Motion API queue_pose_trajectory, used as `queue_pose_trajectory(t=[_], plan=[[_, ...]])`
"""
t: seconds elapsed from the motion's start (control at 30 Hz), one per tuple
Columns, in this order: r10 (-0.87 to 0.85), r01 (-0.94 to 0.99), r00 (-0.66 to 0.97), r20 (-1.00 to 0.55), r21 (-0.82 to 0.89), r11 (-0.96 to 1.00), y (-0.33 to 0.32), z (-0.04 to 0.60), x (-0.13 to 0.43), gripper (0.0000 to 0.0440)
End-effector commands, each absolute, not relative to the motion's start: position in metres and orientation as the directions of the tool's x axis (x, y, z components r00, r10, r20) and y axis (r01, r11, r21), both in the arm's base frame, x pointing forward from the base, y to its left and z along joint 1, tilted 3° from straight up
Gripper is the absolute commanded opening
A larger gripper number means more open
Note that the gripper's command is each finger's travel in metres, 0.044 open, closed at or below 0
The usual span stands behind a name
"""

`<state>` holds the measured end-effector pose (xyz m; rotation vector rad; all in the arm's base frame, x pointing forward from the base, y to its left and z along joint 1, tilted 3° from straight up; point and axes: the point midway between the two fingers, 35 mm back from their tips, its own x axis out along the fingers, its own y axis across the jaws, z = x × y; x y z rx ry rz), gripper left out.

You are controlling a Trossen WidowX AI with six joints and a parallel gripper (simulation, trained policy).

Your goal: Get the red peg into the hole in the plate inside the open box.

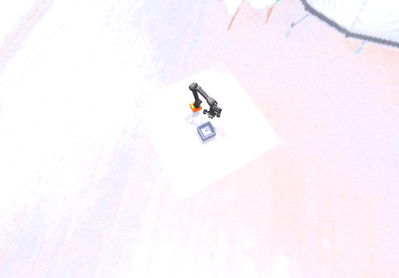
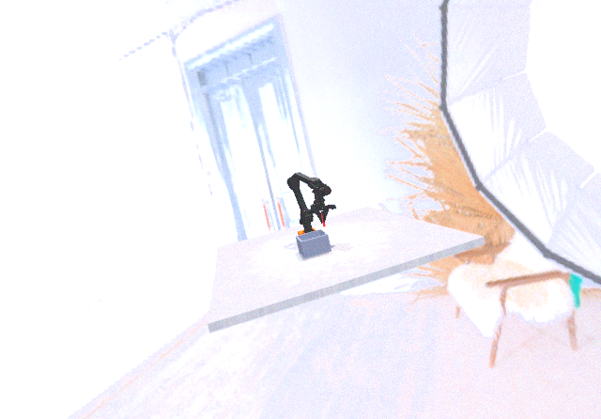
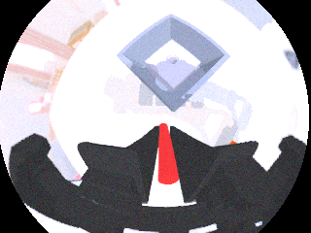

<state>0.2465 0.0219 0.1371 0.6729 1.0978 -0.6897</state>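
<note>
The red peg is held between the fingertips of my gripper, which is shut on it. The peg points down, roughly upright, and its lower end is in the air above the table. The open grey-blue box stands beside the peg, not under it; in the wrist view it is ahead of the fingertips. The pale plate shows at the bottom of the box, with a small round hole near its middle, partly in shadow.
The white table carries the box and the arm's orange base. The base is close behind the box. Shadows of the arm fall around the box. A chair stands on the floor beyond the table.
</note>
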Motion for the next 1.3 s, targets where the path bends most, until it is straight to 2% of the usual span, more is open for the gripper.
queue_pose_trajectory(t=[0.0, 0.63, 1.27], plan=[[-0.176, 0.784, 0.308, -0.935, 0.145, 0.603, 0.011, 0.142, 0.255, 0.0], [-0.231, 0.843, 0.322, -0.918, 0.166, 0.512, -0.052, 0.141, 0.292, 0.0], [-0.216, 0.876, 0.284, -0.934, 0.161, 0.455, -0.092, 0.112, 0.317, 0.0002]])
